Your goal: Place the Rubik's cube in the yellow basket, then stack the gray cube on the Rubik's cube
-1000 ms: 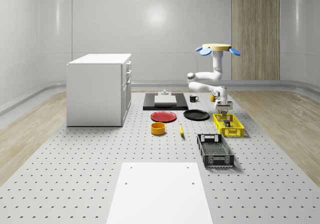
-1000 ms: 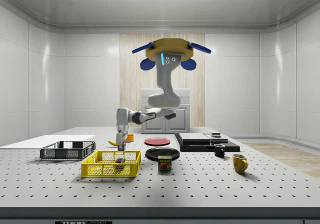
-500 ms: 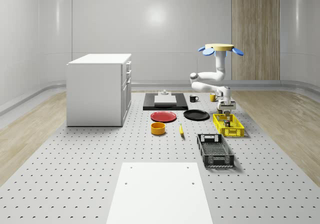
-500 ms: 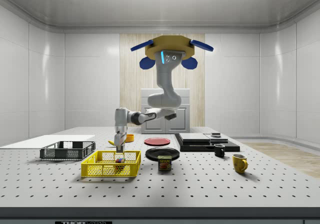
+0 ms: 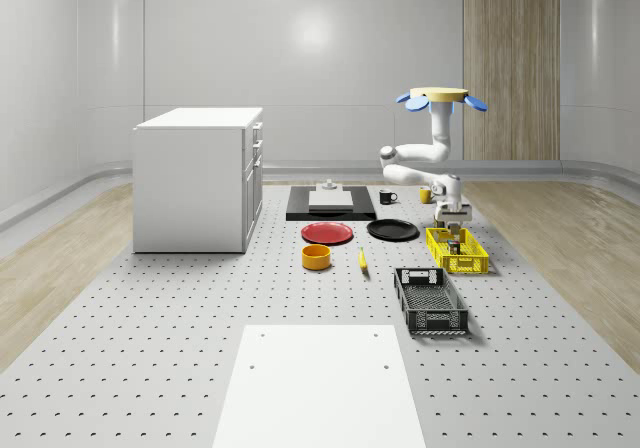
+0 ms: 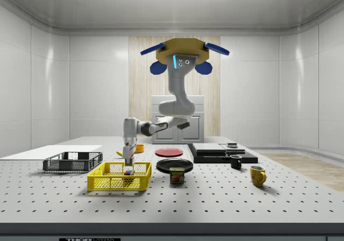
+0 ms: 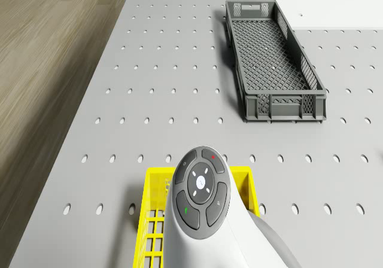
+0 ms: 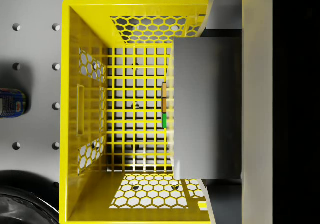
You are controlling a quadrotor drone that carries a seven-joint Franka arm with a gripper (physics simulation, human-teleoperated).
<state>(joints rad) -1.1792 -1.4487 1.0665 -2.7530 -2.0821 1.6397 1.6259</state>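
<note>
In the whole-scene view the drone (image 5: pixel 440 95) hovers above the tabletop (image 5: pixel 200 308), toward its 2 o'clock corner, and the arm (image 5: pixel 432 148) hangs down so that the jaws sit just over the basket (image 5: pixel 470 261); a crate (image 5: pixel 432 320) lies at the basket's 7 o'clock. In the side view the jaws dip to the basket's rim, directly above the Rubik's cube (image 6: pixel 128 172) resting on the basket floor, with a can (image 6: pixel 177 176) near the basket's 3 o'clock. The drone view looks down the arm's wrist over the basket's near end. In the wrist view the jaws appear clamped on the gray cube, which (image 8: pixel 205 109) covers nearly all of the Rubik's cube, leaving one colored edge showing. The stacking step looks close to done. To finish it well, the robot should nudge the gray cube toward that exposed edge until it is centred, lower it straight until the faces touch, then part the jaws and lift vertically, clear of the mesh walls.
</note>
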